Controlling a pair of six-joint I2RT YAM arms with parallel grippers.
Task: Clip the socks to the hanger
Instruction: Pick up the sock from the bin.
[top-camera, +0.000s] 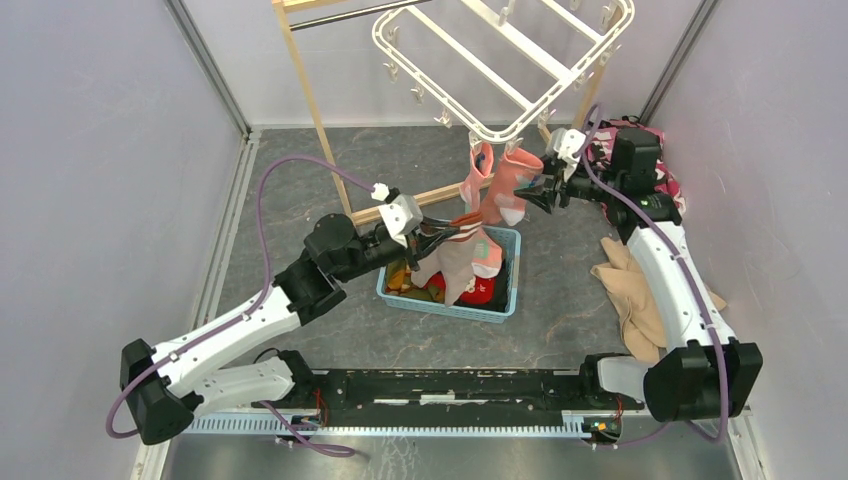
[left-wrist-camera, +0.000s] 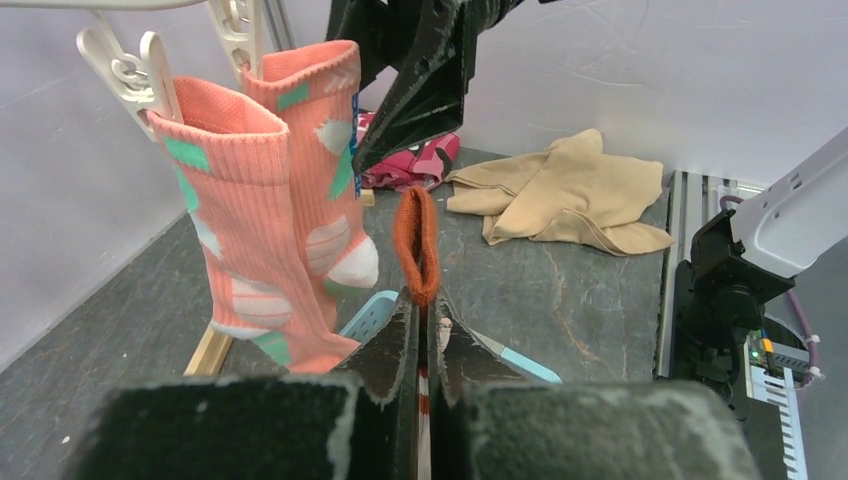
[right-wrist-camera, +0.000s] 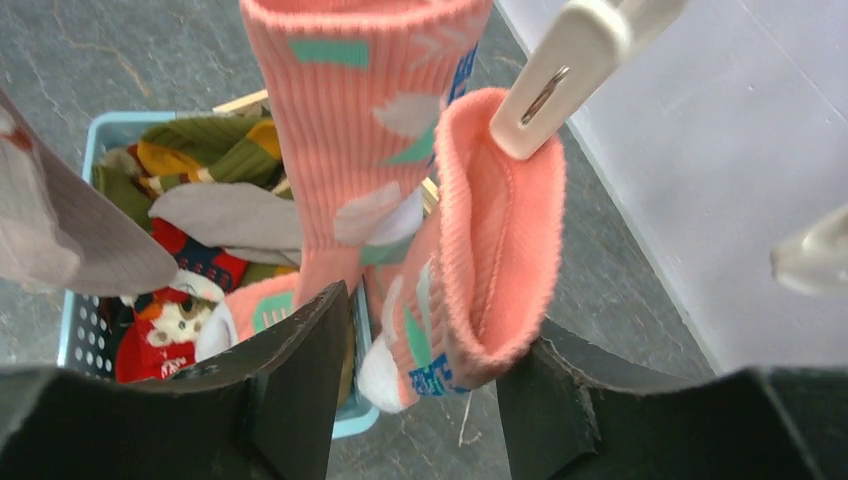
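The white hanger (top-camera: 497, 133) hangs at the back. Two salmon-pink socks (top-camera: 478, 178) (top-camera: 512, 185) dangle from its front clips (left-wrist-camera: 130, 70). My right gripper (top-camera: 541, 188) is open beside them. In the right wrist view the clipped sock's cuff (right-wrist-camera: 500, 230) hangs between the spread fingers (right-wrist-camera: 300, 350), under a clip (right-wrist-camera: 560, 80). Over the basket, my left gripper (top-camera: 455, 232) is shut on a grey-brown sock (top-camera: 460, 262). Its orange-red cuff (left-wrist-camera: 417, 245) loops up out of the closed jaws of the left gripper (left-wrist-camera: 428, 310).
A light blue basket (top-camera: 500, 300) under the left gripper holds several more socks (right-wrist-camera: 170, 330). A wooden frame stand (top-camera: 311, 100) rises behind the left arm. A tan garment (top-camera: 635, 290) and a pink camouflage cloth (left-wrist-camera: 410, 165) lie by the right arm. Grey walls close in three sides.
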